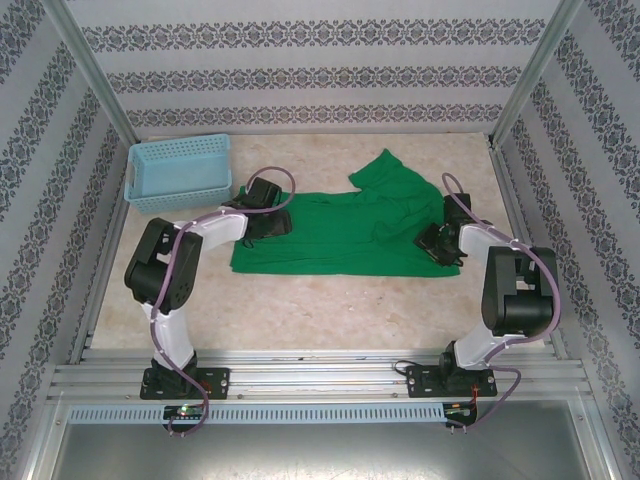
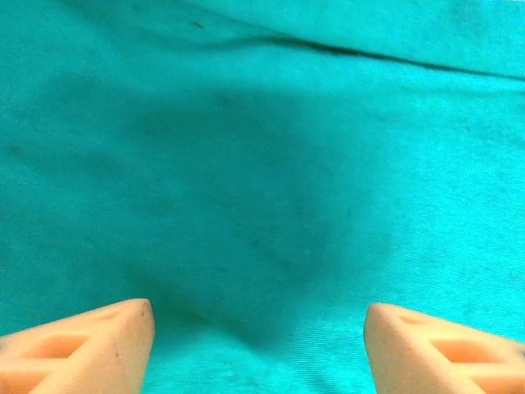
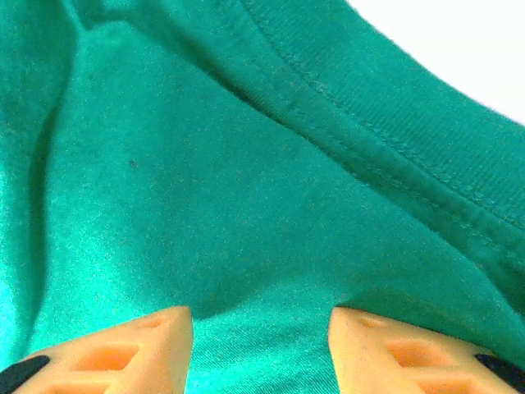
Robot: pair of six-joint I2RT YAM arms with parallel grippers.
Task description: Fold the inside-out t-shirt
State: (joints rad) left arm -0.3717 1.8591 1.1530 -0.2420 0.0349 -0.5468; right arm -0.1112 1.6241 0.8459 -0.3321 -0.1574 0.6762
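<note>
Table (image 1: pixel 330 300): pale, marbled, flat. T-shirt (image 1: pixel 320 245): bright green, soft fine knit, double-stitched ribbing along one edge; spread across the table's middle, rumpled toward the far right corner. Basket (image 1: pixel 180 172): light blue plastic mesh, rectangular, far left corner. Left gripper (image 2: pixel 258 316): orange wedge fingers spread, flat cloth beneath. Right gripper (image 3: pixel 261 316): jaws apart, cloth slightly puckered between tips

I was looking into a robot test cell, not a home: beyond the left pincer (image 1: pixel 268 216) stood panel walls (image 1: pixel 300 60) papered in floral stripes, held by aluminium posts (image 1: pixel 91 72); behind it, slotted aluminium rails (image 1: pixel 320 372) carried the bolted arm bases (image 1: pixel 185 382) and a plastic cable duct (image 1: pixel 300 412).
</note>
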